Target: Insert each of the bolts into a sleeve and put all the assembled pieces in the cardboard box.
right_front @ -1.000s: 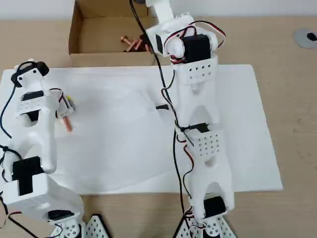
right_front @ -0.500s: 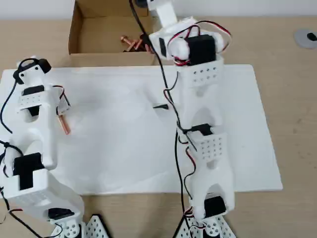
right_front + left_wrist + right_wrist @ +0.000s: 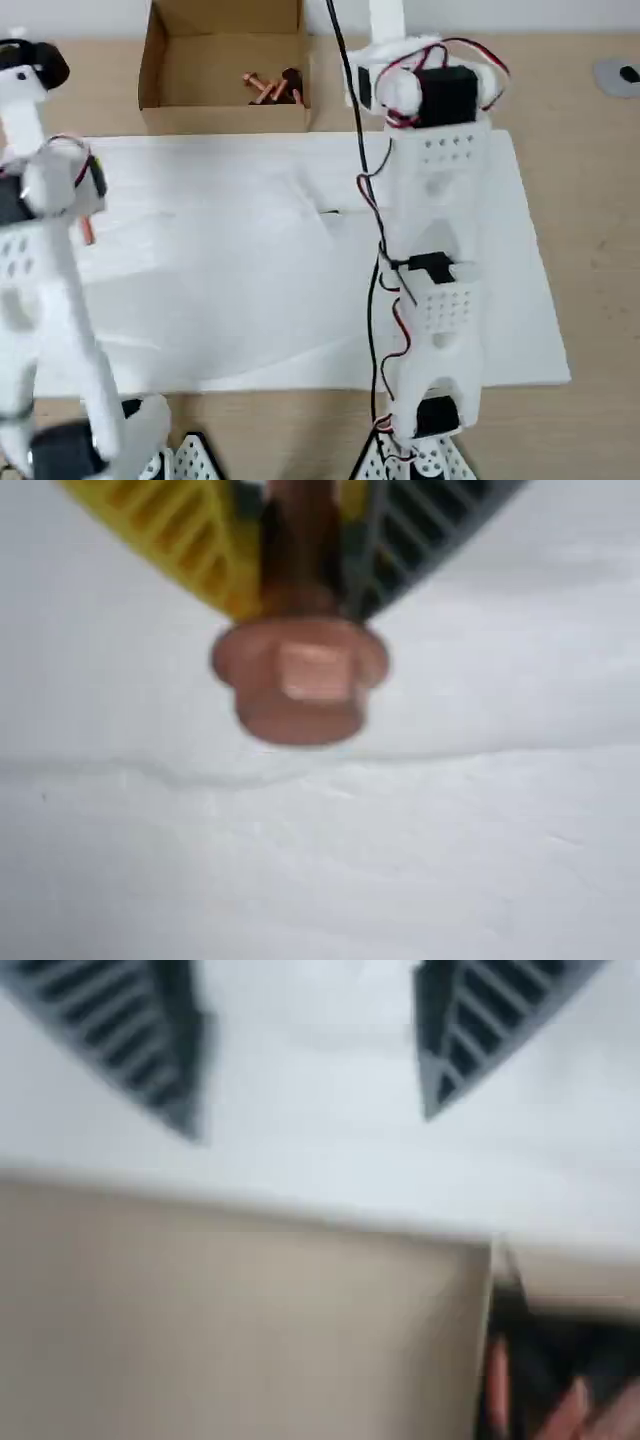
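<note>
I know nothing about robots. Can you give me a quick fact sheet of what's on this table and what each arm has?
left gripper: shut on a copper bolt, over the sheet
right gripper: open, empty, by the box's near wall
box: cardboard, at the table's far side
pieces: copper, lying in the box
sheet: white, spread between arms and box

Legible text, labels, brands, numbers, signs: none. Cardboard box (image 3: 150,80), worktop (image 3: 590,250): no readable markings.
</note>
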Robot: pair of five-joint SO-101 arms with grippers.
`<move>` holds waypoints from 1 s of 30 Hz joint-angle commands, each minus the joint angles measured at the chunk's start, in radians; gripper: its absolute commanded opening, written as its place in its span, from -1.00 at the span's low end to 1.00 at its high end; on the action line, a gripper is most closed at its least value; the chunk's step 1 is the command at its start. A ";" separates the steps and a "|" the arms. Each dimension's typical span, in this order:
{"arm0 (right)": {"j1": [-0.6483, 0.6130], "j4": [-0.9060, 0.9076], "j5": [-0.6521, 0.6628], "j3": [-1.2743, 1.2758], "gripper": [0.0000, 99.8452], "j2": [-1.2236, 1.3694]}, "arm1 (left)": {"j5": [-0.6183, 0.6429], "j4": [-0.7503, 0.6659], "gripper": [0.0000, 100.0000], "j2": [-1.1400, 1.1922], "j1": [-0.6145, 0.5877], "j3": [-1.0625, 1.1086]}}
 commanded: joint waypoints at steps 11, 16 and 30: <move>-0.114 0.014 0.278 0.697 -0.76 -0.064 | -0.094 0.078 -0.98 -0.618 -0.245 0.313; -0.099 -0.031 0.410 0.702 -0.76 -0.062 | -0.089 -0.017 -0.98 -0.883 -0.150 0.578; -0.159 -0.002 0.861 0.615 -0.44 0.165 | -0.089 -0.061 -0.98 -1.049 -0.147 0.864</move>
